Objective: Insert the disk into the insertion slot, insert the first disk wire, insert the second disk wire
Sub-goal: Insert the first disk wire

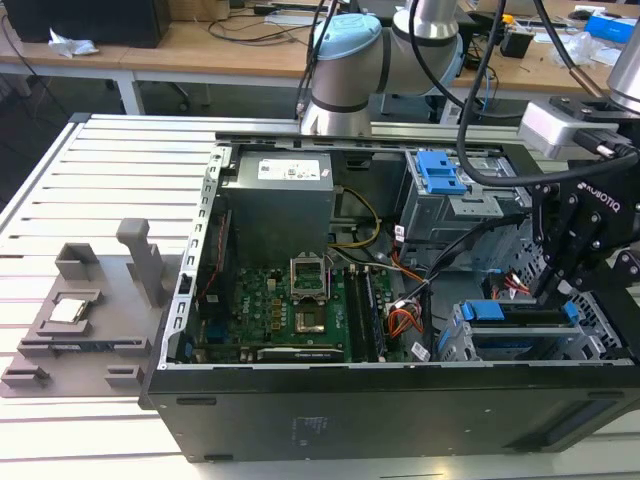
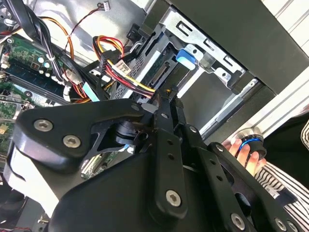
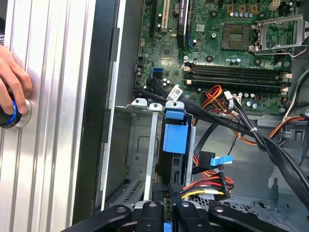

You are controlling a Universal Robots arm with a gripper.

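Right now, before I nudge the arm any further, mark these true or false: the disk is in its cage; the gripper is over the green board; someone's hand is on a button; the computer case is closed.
1. The disk sits in the metal cage. True.
2. The gripper hangs over the green board. False: it is at the cage, at the exterior view's right, shut on a black plug with red, yellow and black wires.
3. A hand rests on a blue-ringed button on the ribbed table beside the case. True.
4. The computer case is closed. False: its side is open and the inside shows.
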